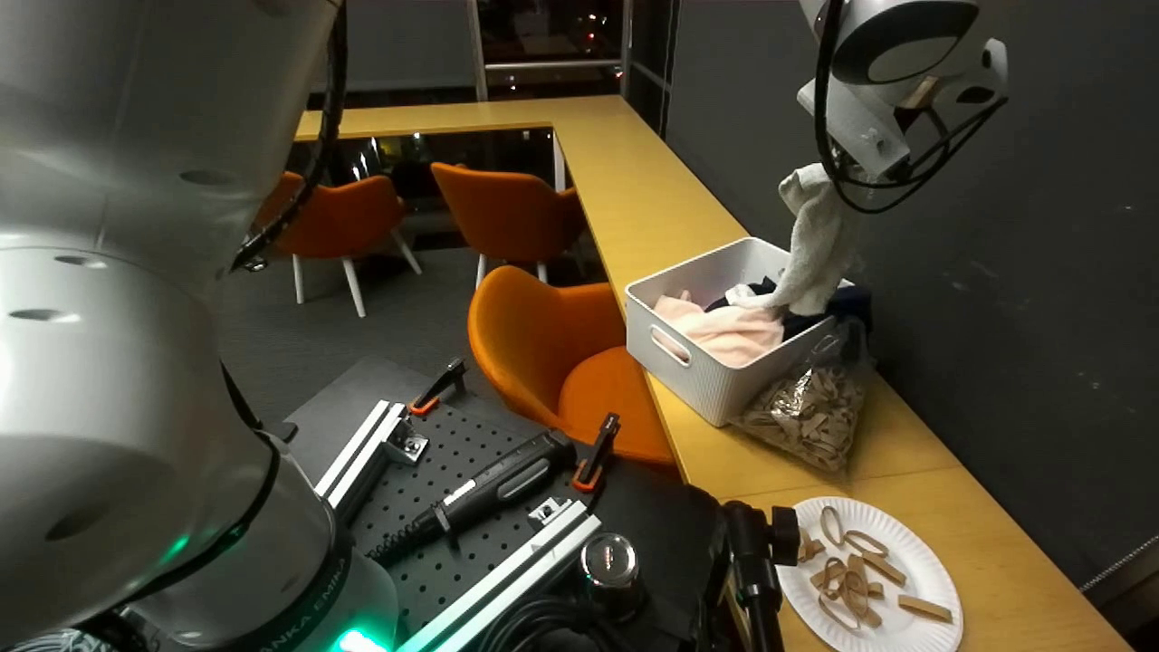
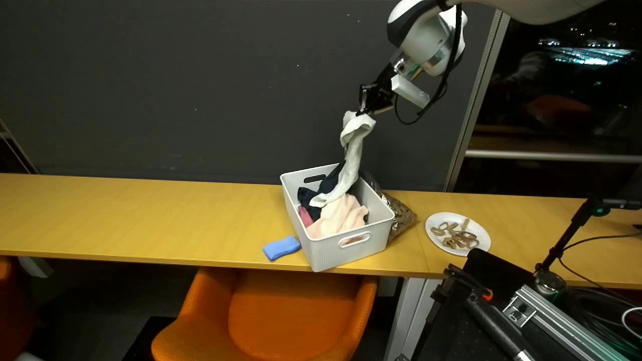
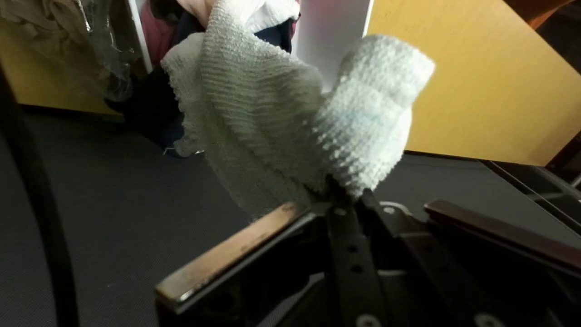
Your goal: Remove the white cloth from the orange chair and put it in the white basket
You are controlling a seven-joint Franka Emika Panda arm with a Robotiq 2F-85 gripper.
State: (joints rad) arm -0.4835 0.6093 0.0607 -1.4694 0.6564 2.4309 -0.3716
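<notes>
Cloth hangs upper middle in an exterior view, pinched by the fingers of the gripper, tail inside the white basket; I'd bring its top inward, low, before releasing.

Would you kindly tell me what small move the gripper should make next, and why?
Probably lower the gripper toward the middle of the white basket before releasing: it grips the white cloth above basket height, and only the cloth's lower end reaches inside.
</notes>
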